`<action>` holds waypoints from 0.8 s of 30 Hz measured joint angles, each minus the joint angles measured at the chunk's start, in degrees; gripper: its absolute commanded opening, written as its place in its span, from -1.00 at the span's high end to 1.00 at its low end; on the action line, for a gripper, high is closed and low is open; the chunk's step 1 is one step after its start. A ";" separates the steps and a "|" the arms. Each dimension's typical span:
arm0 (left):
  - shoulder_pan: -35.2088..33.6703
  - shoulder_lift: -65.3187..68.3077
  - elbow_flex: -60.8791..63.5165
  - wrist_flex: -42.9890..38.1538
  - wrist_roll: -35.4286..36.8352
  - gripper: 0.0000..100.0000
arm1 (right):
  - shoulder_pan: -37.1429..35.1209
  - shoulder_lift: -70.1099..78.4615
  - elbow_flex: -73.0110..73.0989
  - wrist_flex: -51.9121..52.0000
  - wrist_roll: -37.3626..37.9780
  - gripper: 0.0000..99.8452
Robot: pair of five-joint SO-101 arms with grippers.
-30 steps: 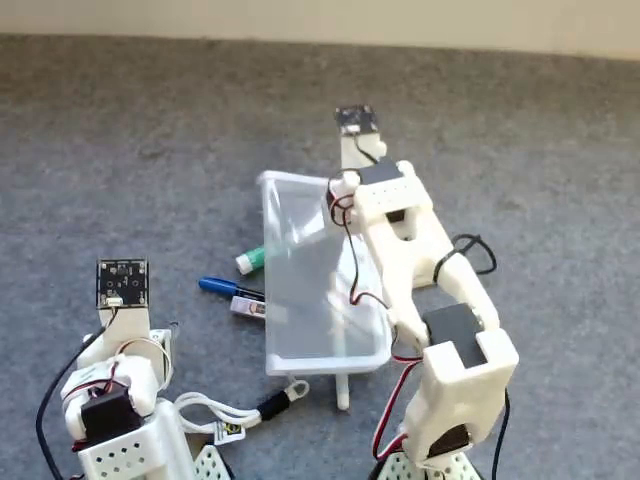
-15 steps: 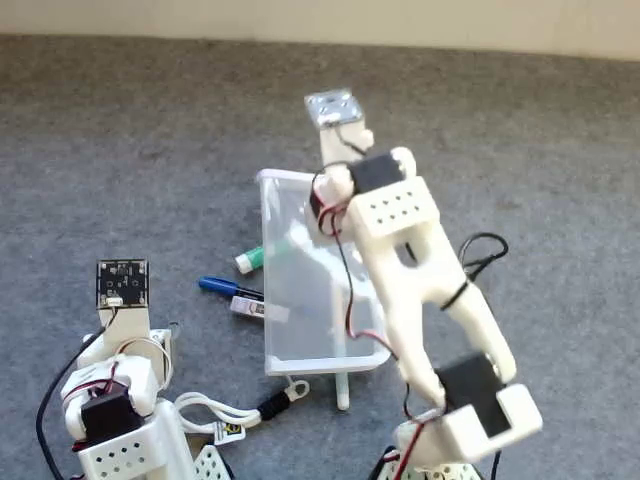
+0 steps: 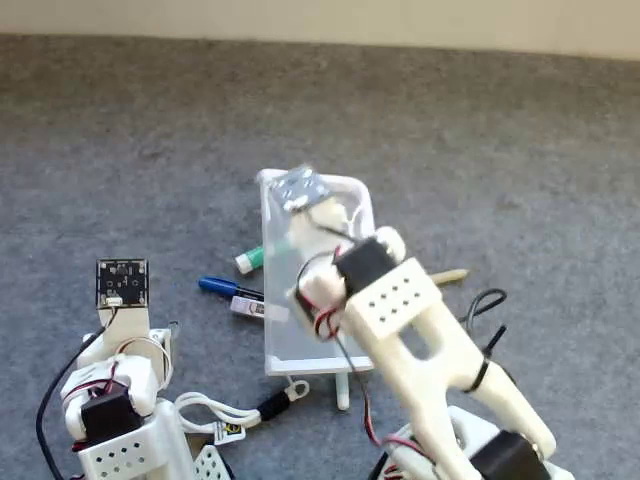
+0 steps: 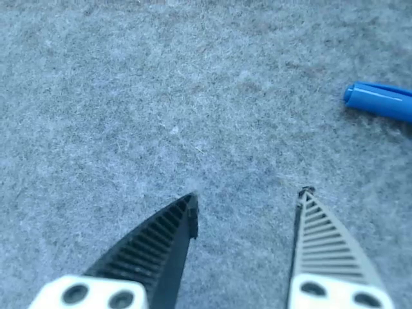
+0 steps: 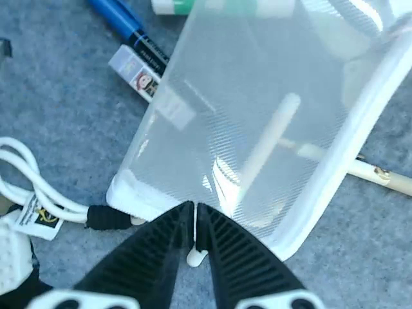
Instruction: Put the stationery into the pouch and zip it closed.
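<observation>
The translucent white pouch point(image 3: 318, 318) lies flat in the middle of the table, also seen in the right wrist view point(image 5: 257, 109). A white stick point(image 5: 267, 145) shows through its wall. Beside its left edge lie a blue pen point(image 3: 225, 287), a green-capped marker point(image 3: 250, 260) and a small white labelled piece point(image 3: 248, 307). A pencil point(image 3: 448, 275) sticks out at the pouch's right side. My right gripper point(image 5: 194, 207) is shut just above the pouch's near edge, with nothing seen between its fingers. My left gripper point(image 4: 248, 196) is open over bare carpet, the blue pen point(image 4: 380, 100) off to one side.
A white cable with a black connector point(image 3: 270, 403) lies just in front of the pouch's near corner. A white stick point(image 3: 342, 390) pokes out under that edge. The grey carpet runs on to the back and to the right.
The right arm has swung back from the pouch's far end toward its near edge, and its wrist now hangs over the pouch. The pencil at the right has come into sight. The left arm kept still.
</observation>
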 measured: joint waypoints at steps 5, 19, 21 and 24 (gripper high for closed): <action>0.00 0.00 0.00 0.00 0.00 0.54 | -6.86 -5.71 9.93 0.09 0.00 0.95; 0.00 0.00 0.00 0.00 0.00 0.54 | -17.93 -0.88 20.75 -10.90 -17.85 0.95; 0.00 0.00 0.00 0.00 0.00 0.54 | -17.49 0.70 21.98 -14.33 -18.20 0.95; 0.00 0.00 0.00 0.00 0.00 0.54 | -13.89 1.14 22.15 -19.08 -18.20 0.95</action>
